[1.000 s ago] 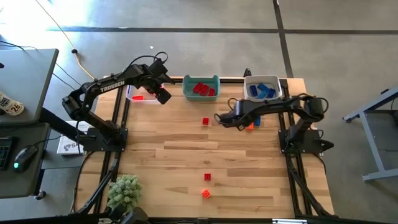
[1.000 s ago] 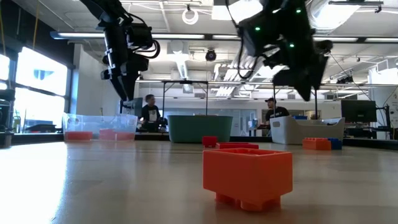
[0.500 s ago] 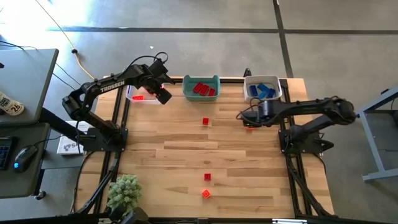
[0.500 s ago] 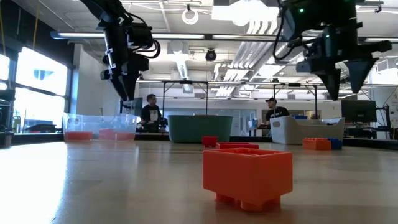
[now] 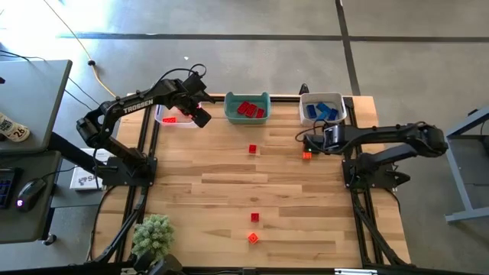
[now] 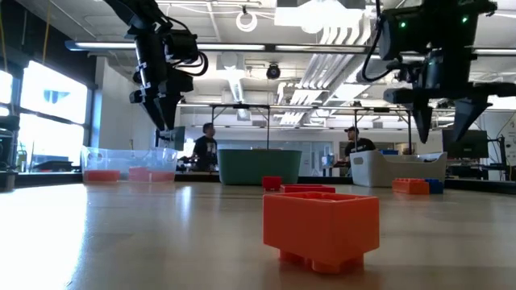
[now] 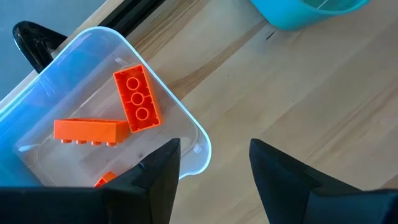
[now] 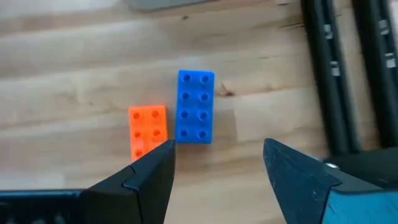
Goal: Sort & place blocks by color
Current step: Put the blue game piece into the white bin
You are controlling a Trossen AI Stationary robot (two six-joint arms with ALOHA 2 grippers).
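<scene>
My right gripper (image 8: pixel 217 168) is open and hangs above a blue block (image 8: pixel 196 107) and an orange block (image 8: pixel 148 127) that lie flat side by side on the table, touching neither. From above, it (image 5: pixel 308 140) is just beyond the orange block (image 5: pixel 307 155), near the white bin. My left gripper (image 7: pixel 214 167) is open and empty over the near corner of the clear bin (image 7: pixel 186 124), which holds orange blocks (image 7: pixel 135 99). Two red blocks (image 5: pixel 252 149) (image 5: pixel 254 218) and an orange one (image 5: pixel 253 237) lie loose on the table.
Three bins stand along the far edge: the clear one (image 5: pixel 170 116), a teal one (image 5: pixel 247 98) holding red blocks, and a white one (image 5: pixel 324 98) holding blue blocks. A fuzzy green plant (image 5: pixel 151 235) sits at the near left corner. People stand in the room behind (image 6: pixel 203 149).
My right gripper has moved toward the table's right edge, from mid-table to above the blue and orange blocks near the white bin, staying open.
</scene>
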